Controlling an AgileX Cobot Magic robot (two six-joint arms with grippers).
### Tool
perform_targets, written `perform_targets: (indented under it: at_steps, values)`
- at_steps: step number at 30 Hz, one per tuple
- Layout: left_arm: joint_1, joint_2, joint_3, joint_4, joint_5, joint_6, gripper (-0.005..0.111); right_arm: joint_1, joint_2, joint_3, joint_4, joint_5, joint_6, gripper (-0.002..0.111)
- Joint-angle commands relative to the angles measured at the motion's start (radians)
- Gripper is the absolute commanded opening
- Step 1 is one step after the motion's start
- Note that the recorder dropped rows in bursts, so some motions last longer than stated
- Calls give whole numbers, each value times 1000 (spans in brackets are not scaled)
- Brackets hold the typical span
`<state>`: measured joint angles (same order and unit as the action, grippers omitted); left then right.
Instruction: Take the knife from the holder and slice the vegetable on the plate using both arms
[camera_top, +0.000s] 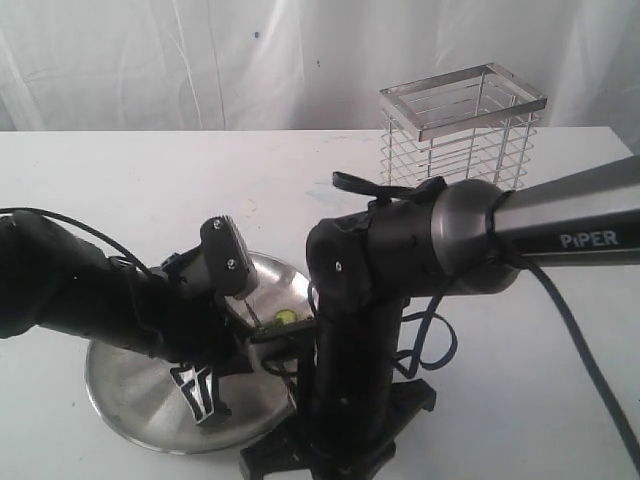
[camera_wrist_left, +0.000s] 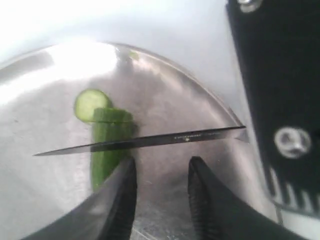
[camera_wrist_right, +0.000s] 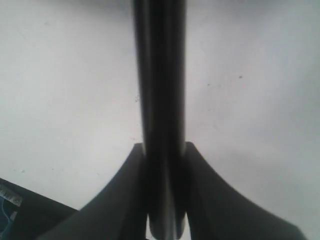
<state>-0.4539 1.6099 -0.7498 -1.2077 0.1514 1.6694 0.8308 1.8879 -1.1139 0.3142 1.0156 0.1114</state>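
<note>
I'm clamping the right gripper on the knife handle, blade crossing the small, soft, slippery-looking vegetable on the plate, with my left gripper open at its 6 o'clock end.

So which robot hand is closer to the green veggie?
Left. The left end effector hangs open just above the vegetable on the plate. The right end effector grips the knife by its handle, farther off.

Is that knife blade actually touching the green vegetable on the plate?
Touching. In the left wrist view the knife blade lies straight across the vegetable, green showing on both sides and no gap between them.
</note>
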Motion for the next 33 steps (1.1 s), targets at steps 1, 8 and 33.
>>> perform_targets:
  at_steps: [1,8,33]
  values:
    - [2,-38,4,-3,-19,23,40,-60,-46,-28,-29,46,-4,0]
    - [2,45,-17,-3,-6,187,57,-120,-52,-36,-45,104,-59,0]
    - [101,-160,-140,-10,-2,-51,0,-133,-52,-33,-82,24,-91,0]
